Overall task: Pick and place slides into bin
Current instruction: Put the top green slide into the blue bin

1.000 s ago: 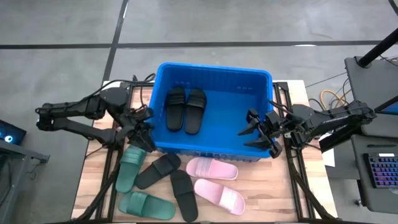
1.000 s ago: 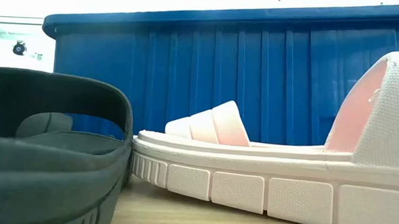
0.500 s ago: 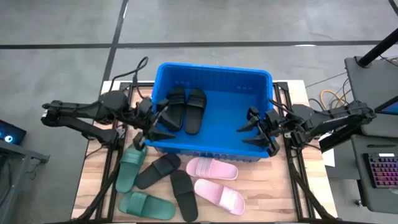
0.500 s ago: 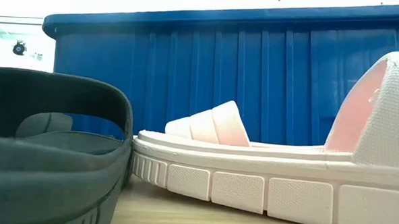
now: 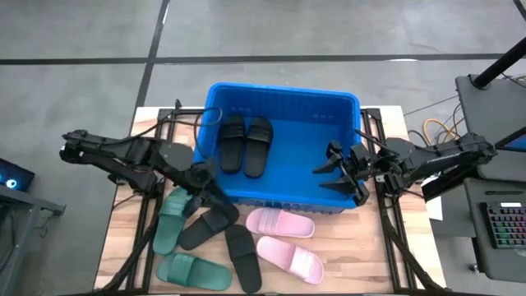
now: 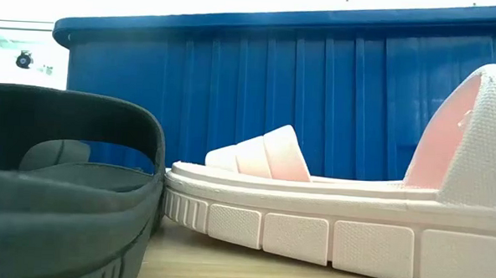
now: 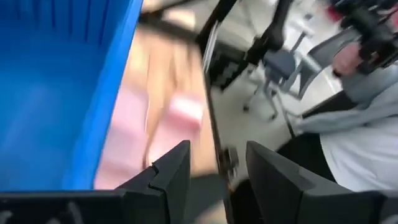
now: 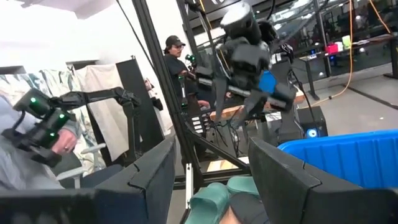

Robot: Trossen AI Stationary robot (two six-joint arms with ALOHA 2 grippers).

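left gripper [image 5: 215, 197] moved off bin [image 5: 283, 95], black slides [image 5: 245, 145] inside

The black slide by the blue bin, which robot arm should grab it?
Probably the left. Its hand is open right above the black slide on the table, while the right hand, also open, hangs over the bin, farther away.

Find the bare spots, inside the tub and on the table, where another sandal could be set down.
Inside the bin, the floor right of the black pair is bare, up to the right wall where the right tool hovers. The wood in front of the bin is crowded with slides; only its front right corner stays bare.
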